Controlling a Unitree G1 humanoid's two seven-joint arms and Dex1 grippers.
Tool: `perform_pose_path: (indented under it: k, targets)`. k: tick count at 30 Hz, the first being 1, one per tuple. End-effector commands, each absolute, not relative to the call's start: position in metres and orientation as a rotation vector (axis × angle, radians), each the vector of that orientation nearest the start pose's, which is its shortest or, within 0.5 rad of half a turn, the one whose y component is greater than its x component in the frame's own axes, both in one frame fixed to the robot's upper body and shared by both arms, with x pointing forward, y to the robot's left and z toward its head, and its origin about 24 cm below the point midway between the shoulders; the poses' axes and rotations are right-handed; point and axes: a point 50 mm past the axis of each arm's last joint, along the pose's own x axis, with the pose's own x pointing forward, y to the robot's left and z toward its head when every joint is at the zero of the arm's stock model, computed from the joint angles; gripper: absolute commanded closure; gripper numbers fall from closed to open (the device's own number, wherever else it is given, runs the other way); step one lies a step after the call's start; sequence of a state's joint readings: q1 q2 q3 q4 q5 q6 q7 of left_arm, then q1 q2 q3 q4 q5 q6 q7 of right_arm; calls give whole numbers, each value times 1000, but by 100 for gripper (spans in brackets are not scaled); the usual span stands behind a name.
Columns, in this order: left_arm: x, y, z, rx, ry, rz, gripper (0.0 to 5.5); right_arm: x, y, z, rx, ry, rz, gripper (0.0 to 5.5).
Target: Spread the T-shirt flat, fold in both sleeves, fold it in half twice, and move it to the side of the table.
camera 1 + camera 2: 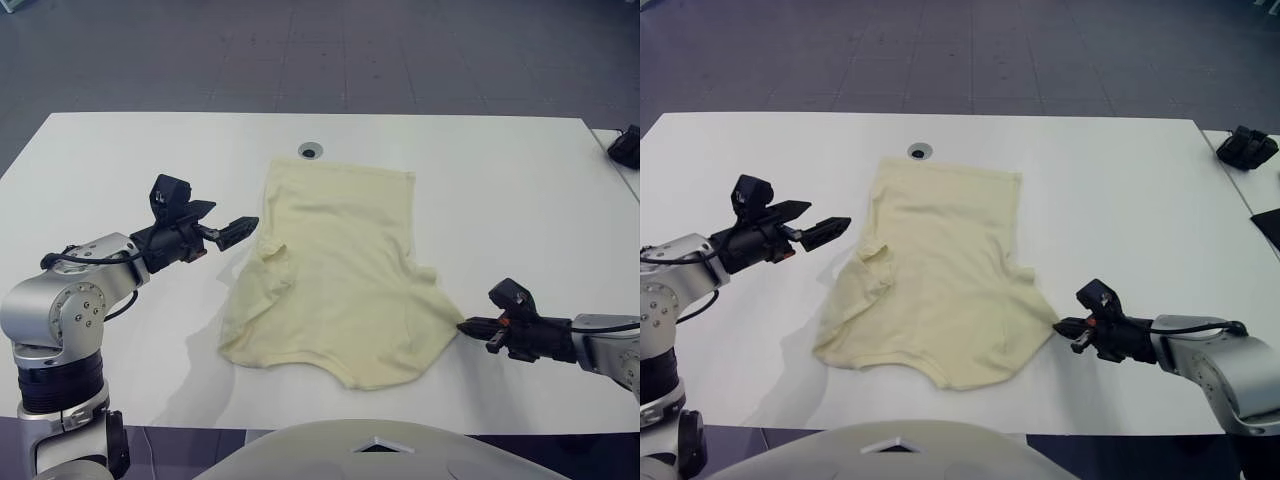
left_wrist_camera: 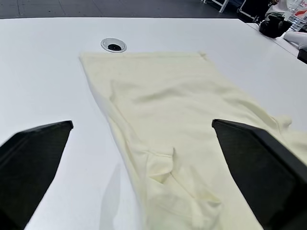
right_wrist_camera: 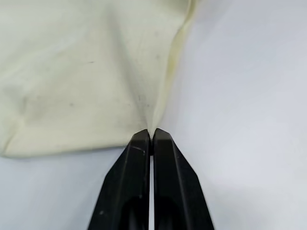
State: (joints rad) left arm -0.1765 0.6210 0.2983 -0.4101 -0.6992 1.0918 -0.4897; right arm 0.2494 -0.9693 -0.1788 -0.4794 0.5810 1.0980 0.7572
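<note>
Right pincer nips the rumpled, perhaps cotton T-shirt.

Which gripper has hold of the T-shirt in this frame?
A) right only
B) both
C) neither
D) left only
A: the right gripper has its fingers pinched shut on a corner of the T-shirt, while the left gripper is open beside the cloth, not on it.

Counts: one T-shirt; two grippers (left gripper, right gripper); two tables (main table, side table); one cable port; two black objects.
</note>
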Motion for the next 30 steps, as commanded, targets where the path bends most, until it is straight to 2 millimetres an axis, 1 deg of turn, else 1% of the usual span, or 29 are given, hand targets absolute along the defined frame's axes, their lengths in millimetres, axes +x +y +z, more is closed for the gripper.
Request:
perform_pose_path:
  k: [1,3,4,9,13,15,21,27,28,29,30]
  targets:
    - [247,227,146,-69,410,-555,10,175,-282,95,-160,990,570,548]
    - [246,226,146,-69,410,-556,10,177,-282,100,-165,977,580,548]
    - [246,226,145,-69,411,-556,10,178,-278,105,-159,962,603,548]
    - [243,225,143,-77,415,-554,10,181,-252,127,-121,875,745,548]
    - [241,224,142,-83,416,-553,10,184,-236,135,-116,844,817,548]
    - [242,222,142,-85,416,-556,10,185,-228,133,-113,841,849,548]
    - [245,217,142,-85,418,-582,10,193,-193,113,-83,834,945,548]
    - [250,211,143,-77,425,-620,10,198,-175,98,-49,830,944,548]
    - [251,211,143,-77,426,-623,10,200,-172,97,-49,826,943,524]
    - [251,210,143,-78,427,-628,10,200,-169,97,-39,815,940,522]
    - [251,209,143,-78,428,-630,10,202,-167,98,-22,801,938,502]
